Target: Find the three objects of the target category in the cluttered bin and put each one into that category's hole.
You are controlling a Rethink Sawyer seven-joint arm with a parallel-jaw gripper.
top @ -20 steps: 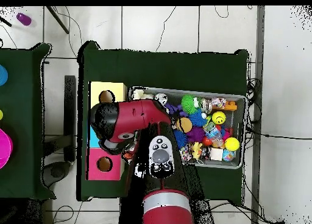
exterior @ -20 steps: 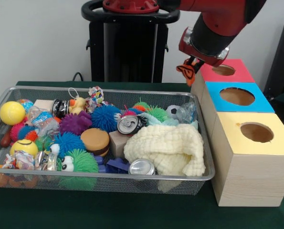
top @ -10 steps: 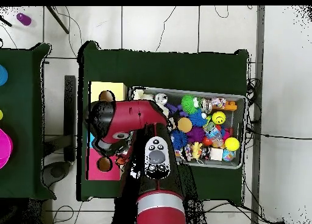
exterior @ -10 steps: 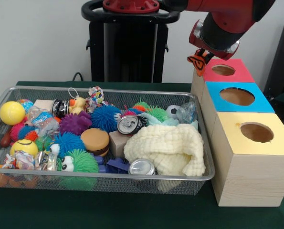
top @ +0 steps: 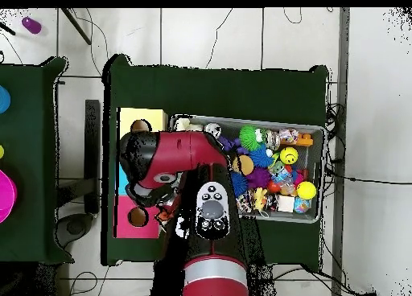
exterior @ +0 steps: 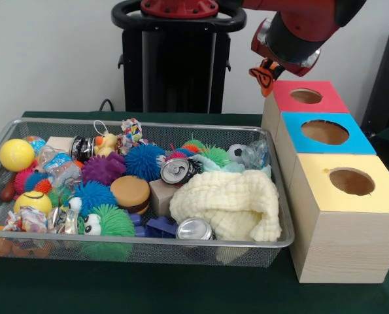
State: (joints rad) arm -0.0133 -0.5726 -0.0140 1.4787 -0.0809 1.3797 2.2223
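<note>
A wire mesh bin (exterior: 11, 127) holds a heap of toys. Among them are spiky balls in blue (exterior: 144, 161), purple (exterior: 102, 169) and green (exterior: 109, 222). There are also drink cans (exterior: 176, 171) (exterior: 194, 229) and a cream cloth (exterior: 230, 204). To its right stand three boxes with round holes: red (exterior: 308, 98), blue (exterior: 325, 133) and yellow (exterior: 348, 183). My gripper (exterior: 263, 70) hangs in the air just left of the red box's far corner, above and behind the bin. In the overhead view the gripper (top: 166, 214) lies beside the red box (top: 129, 226), and the arm hides the blue box.
A yellow ball (exterior: 16, 155), a toy burger (exterior: 130, 193) and a small soccer ball (exterior: 236, 153) also lie in the bin. The bin (top: 315, 133) fills the dark green table's right half in the overhead view. The yellow box (top: 138, 118) is at the row's near end.
The gripper has risen from beside the red box's left side to above its corner, swinging right and then slightly back left. Nothing in the bin has moved.
</note>
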